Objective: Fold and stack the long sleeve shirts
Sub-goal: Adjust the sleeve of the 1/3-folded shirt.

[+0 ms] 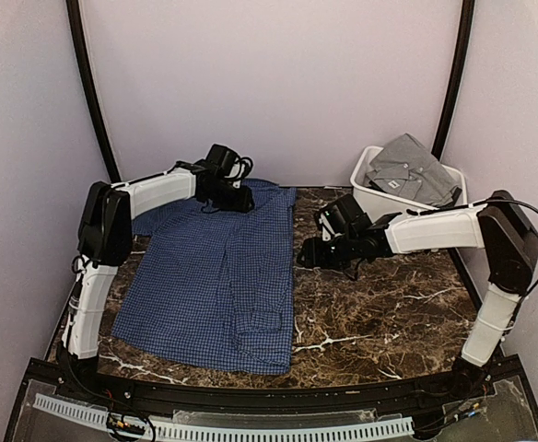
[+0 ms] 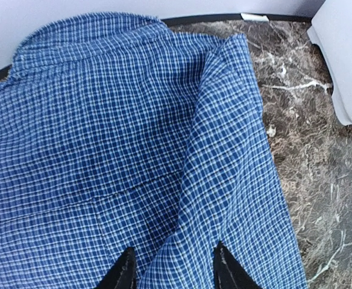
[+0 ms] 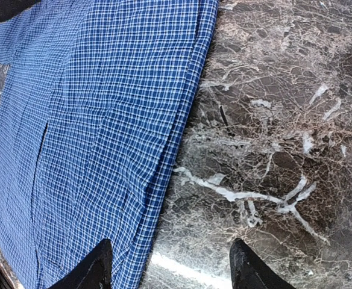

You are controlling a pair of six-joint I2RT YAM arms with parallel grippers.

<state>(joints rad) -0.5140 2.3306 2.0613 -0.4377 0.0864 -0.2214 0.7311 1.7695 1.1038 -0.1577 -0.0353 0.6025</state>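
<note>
The navy-blue checked shirt [image 1: 216, 276] lies spread on the dark marble table [image 1: 389, 313], partly folded lengthwise, with a straight right edge. It fills the left wrist view [image 2: 103, 150] and the left half of the right wrist view [image 3: 91, 132]. My left gripper [image 1: 241, 199] is over the shirt's far collar end; its jaws are open above a raised fold and hold nothing [image 2: 173, 265]. My right gripper [image 1: 308, 256] is open and empty, low over the shirt's right edge [image 3: 170, 265]. The grey shirt [image 1: 412, 170] lies crumpled in the white bin [image 1: 372, 195] at the back right.
Pale walls close in the back and sides. Black curved poles [image 1: 89, 83] stand at the back corners. The bin's white wall shows at the right of the left wrist view [image 2: 345, 54]. Bare marble lies right of the blue shirt [image 3: 272, 150].
</note>
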